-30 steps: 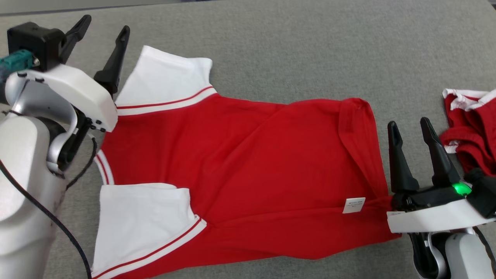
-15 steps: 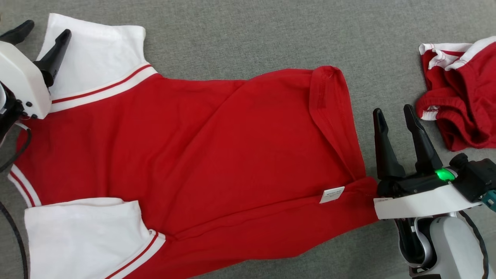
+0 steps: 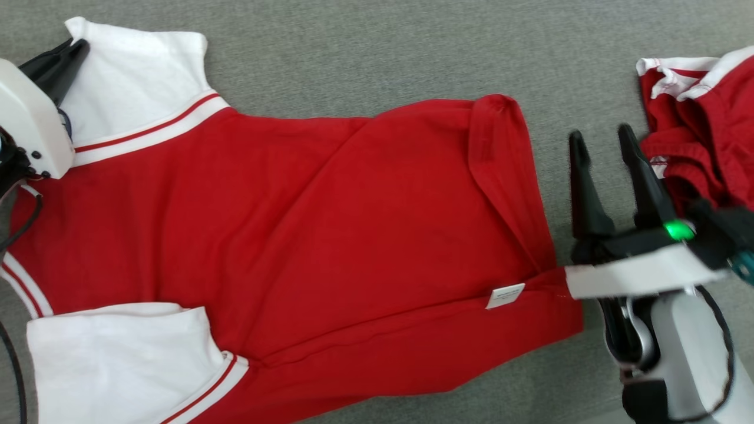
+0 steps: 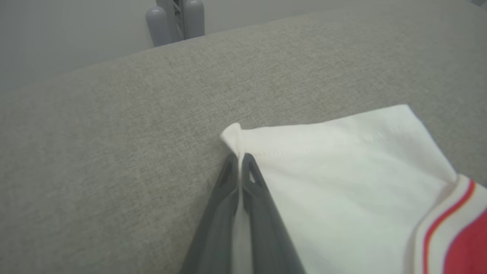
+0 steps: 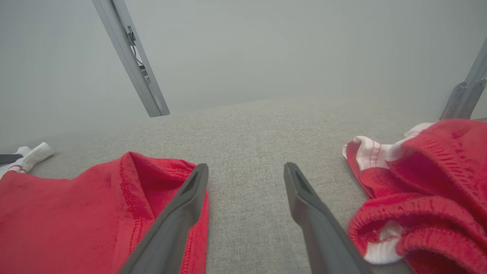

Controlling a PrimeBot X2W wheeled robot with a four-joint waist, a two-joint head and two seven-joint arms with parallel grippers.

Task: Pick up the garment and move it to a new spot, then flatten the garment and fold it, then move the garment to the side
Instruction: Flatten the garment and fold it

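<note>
The left gripper (image 4: 239,160) is pinching the floppy shirt (image 3: 330,224) by its ten-o'clock sleeve corner (image 4: 233,134); the right gripper (image 3: 601,140) is hanging open, empty.

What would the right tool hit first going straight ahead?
Likely nothing: the right tool points over bare grey surface between the red shirt and the crumpled clothes, though depth is unclear.

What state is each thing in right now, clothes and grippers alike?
Red shirt, spread flat, hem turned over, not yet folded.
Left gripper, shut on the white sleeve at its corner.
Right gripper, open, empty, beside the hem.
Other garment, crumpled in a heap.
</note>
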